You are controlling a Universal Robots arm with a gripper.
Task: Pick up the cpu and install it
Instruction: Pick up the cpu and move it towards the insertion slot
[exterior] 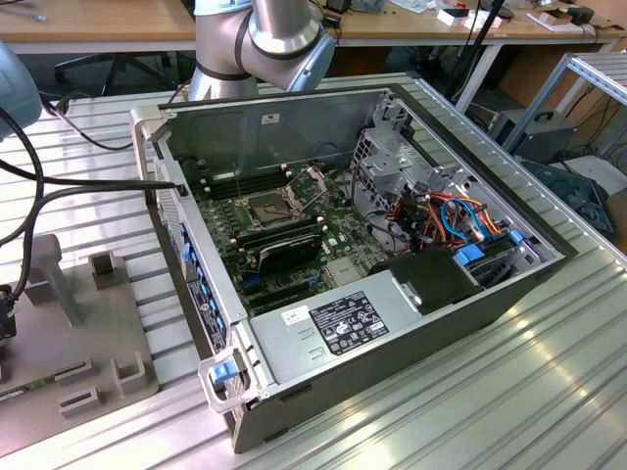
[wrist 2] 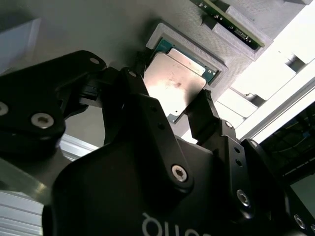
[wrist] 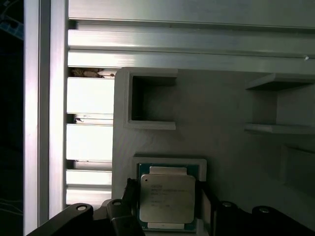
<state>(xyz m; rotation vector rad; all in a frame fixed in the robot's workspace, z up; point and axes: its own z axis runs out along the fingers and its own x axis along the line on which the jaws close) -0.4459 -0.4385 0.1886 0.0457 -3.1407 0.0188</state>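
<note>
The cpu [wrist: 167, 199], a flat square chip with a dull silver top and a green rim, lies in a shallow square recess of a grey holder block [wrist: 221, 108]. My gripper [wrist: 166, 191] stands over it, one black fingertip [wrist: 130, 189] against one side of the chip and the other against the opposite side. The second wrist view shows the same grip: the cpu [wrist 2: 177, 83] sits between the two black fingers of the gripper [wrist 2: 170, 91], still within the recess rim [wrist 2: 162, 29]. The motherboard's dark socket [exterior: 269, 208] lies in the open computer case with its metal frame raised.
The case [exterior: 323, 323] lies on its side on a ribbed aluminium table [exterior: 549, 392]. Inside are a black graphics card [exterior: 289, 250], a power supply [exterior: 338, 328] and bundled cables [exterior: 451, 215]. The grey holder block [exterior: 78, 323] is at the exterior view's left. The arm's base [exterior: 265, 34] rises behind the case.
</note>
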